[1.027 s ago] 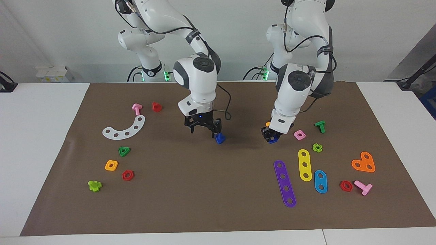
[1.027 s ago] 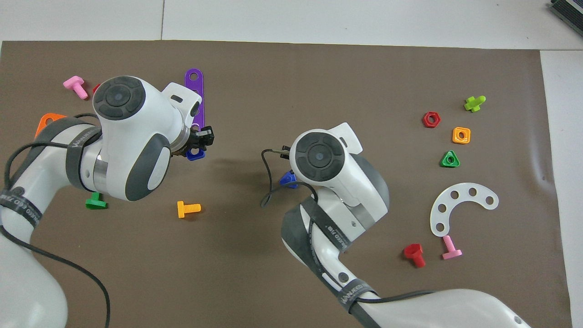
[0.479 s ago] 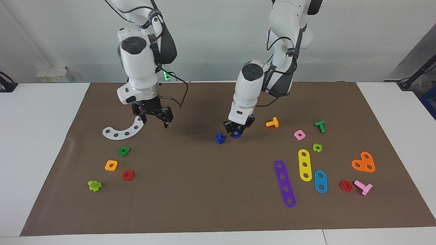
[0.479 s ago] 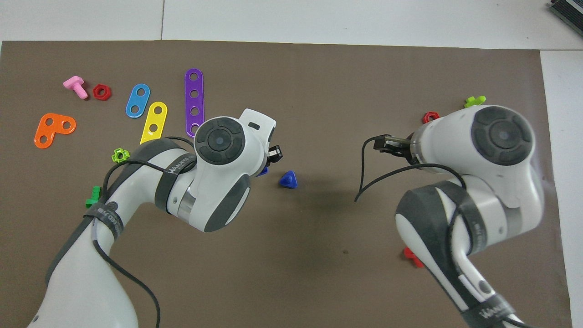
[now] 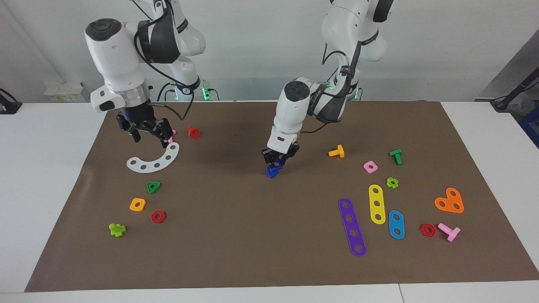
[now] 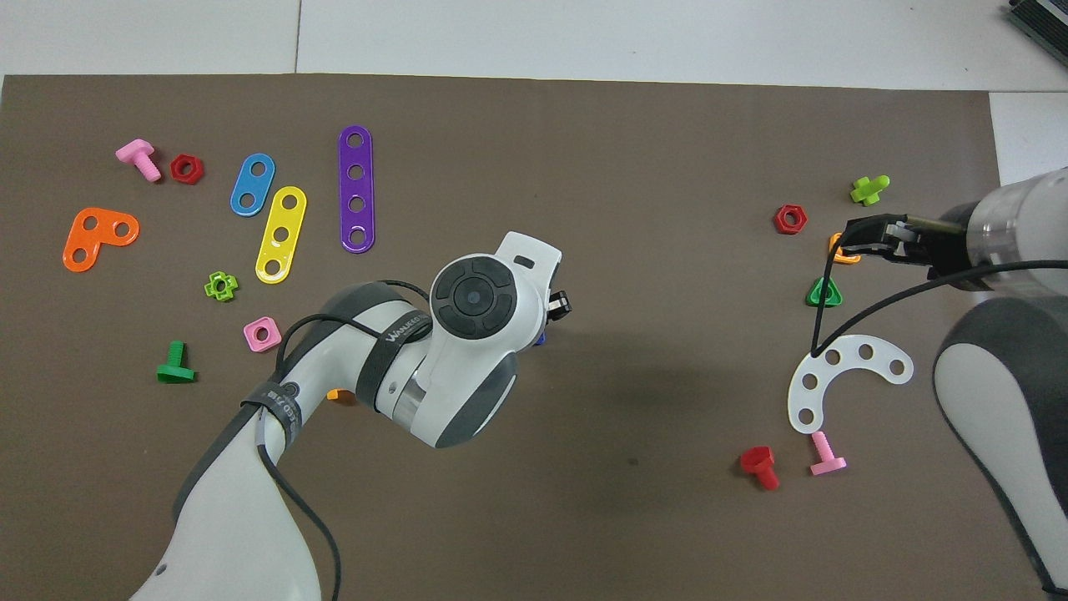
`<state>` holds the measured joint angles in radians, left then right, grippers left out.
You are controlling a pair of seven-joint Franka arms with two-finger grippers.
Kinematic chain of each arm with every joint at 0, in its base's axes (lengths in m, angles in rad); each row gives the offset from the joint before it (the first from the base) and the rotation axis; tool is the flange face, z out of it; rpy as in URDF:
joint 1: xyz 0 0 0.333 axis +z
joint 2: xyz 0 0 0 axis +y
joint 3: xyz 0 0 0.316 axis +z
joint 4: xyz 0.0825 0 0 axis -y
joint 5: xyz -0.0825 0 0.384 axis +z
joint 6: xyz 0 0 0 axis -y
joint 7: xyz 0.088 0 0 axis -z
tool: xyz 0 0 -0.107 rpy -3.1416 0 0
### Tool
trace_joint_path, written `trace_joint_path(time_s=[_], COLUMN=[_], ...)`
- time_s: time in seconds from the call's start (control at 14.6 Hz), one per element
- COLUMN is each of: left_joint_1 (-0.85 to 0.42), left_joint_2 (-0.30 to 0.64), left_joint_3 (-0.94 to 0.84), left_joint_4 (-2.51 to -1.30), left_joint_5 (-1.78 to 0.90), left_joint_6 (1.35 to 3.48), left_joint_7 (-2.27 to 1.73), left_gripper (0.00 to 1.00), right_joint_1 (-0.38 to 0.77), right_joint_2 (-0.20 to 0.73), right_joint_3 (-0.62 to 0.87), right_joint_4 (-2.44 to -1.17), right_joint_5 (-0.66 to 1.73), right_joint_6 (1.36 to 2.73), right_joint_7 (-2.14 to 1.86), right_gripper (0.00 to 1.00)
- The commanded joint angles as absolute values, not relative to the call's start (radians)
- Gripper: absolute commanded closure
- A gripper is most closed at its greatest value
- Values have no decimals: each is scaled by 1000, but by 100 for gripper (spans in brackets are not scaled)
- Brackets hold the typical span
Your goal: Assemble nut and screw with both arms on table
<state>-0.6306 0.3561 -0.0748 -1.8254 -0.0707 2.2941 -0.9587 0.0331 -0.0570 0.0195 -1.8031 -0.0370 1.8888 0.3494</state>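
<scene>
The dark-blue screw [image 5: 273,172] stands on the brown mat of the table [image 5: 236,235] near its middle, triangular head down. My left gripper [image 5: 276,160] is directly over it, shut on the dark-blue nut [image 5: 278,163], which is at the top of the screw's stem. In the overhead view the left wrist covers the nut; only the left gripper's tip [image 6: 557,305] and a sliver of the screw [image 6: 541,338] show. My right gripper [image 5: 150,136] hangs open and holds nothing, over the mat at the right arm's end, above the white curved strip [image 5: 153,160].
Near the right gripper are a red screw [image 5: 193,132], a green triangular nut [image 5: 153,187], an orange square nut [image 5: 137,204] and a red hex nut [image 5: 158,216]. At the left arm's end are an orange screw [image 5: 337,152], a pink square nut [image 5: 370,166] and a purple strip [image 5: 352,227].
The left gripper carried the nut from the left arm's end to the screw in the middle. The right gripper left the screw, rose and swung back to its own end.
</scene>
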Motion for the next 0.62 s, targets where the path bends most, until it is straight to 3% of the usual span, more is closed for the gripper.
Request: trace_joint_path(time_s=[0.0,0.14,0.55], left_joint_1=[-661,-666,-664], left_joint_2=[379,379,380], left_joint_3=[-57,-57,-57], left_joint_4=[-1818,-1819,-1827], left_joint_5=[-94,-94,-94], left_joint_6=[2307,2306,2318], left_joint_7=[-968,-985,-985], left_gripper=[100,100,100], right_joint_1=[-4,-8,-14], right_joint_2=[-17,-5,-17], right_joint_3=[29,31,21], right_joint_4=[-1657,-1602,-1601], right_joint_5=[-8,-6,43], right_joint_6=[1778,1727,1688], right_joint_7=[302,301,302], right_gripper=[0,0,0])
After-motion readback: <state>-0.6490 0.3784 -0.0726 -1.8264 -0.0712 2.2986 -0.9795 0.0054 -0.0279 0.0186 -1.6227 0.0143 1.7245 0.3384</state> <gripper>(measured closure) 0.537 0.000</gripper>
